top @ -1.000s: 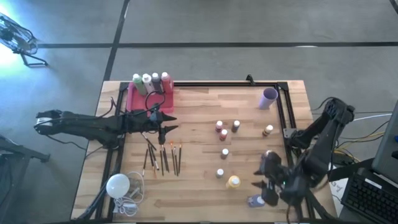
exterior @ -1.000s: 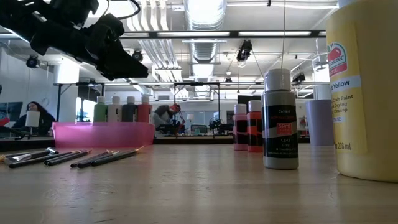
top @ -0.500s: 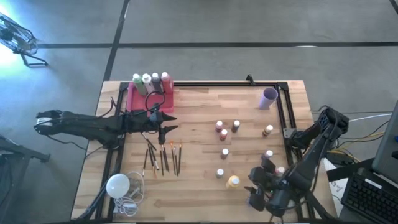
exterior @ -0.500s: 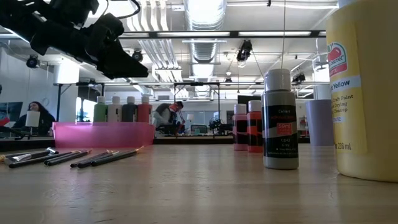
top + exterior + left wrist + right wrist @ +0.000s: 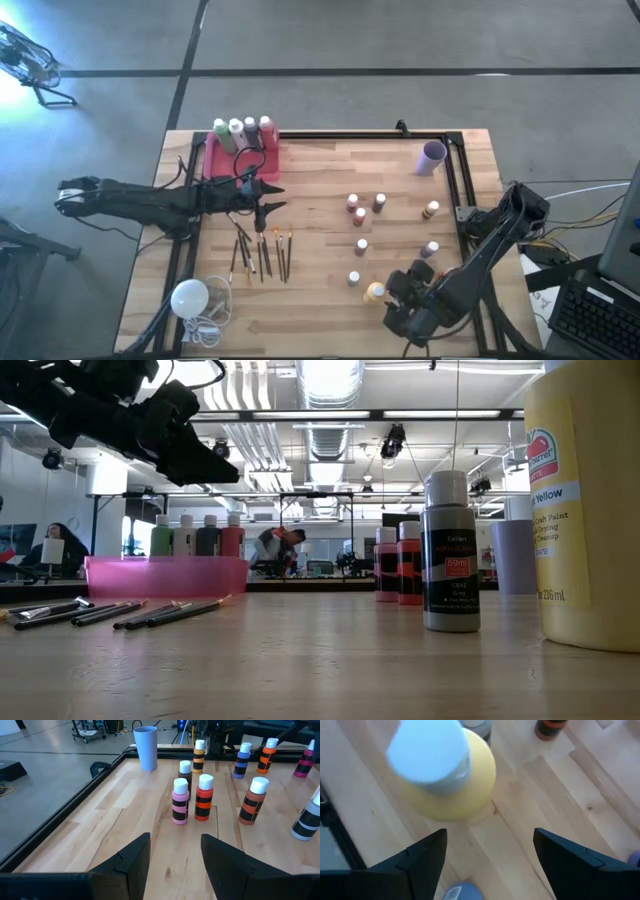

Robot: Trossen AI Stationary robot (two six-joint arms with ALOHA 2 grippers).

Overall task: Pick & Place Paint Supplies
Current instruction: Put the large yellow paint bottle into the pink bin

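A yellow paint bottle [image 5: 375, 291] with a white cap stands near the table's near edge; it fills the right wrist view's upper left and the low view's right side [image 5: 590, 510]. My right gripper [image 5: 398, 303] hovers open just to its right and above it, touching nothing [image 5: 490, 865]. Small white-capped bottles [image 5: 360, 215] stand mid-table. Thin dark brushes [image 5: 260, 255] lie flat left of centre. My left gripper [image 5: 265, 203] waits open above them [image 5: 175, 865]. Several larger bottles [image 5: 240, 128] stand in a pink tray [image 5: 225, 160].
A purple cup [image 5: 432, 157] stands at the far right corner. A white bulb with its cord [image 5: 189, 297] lies at the near left corner. A bluish-purple object [image 5: 462, 891] shows just under my right gripper. A black frame [image 5: 455, 190] edges the table.
My right gripper has moved along the near edge toward the table's left, closing in on the yellow bottle. It has uncovered a small bottle near the right edge. The left arm and the bottles have kept still.
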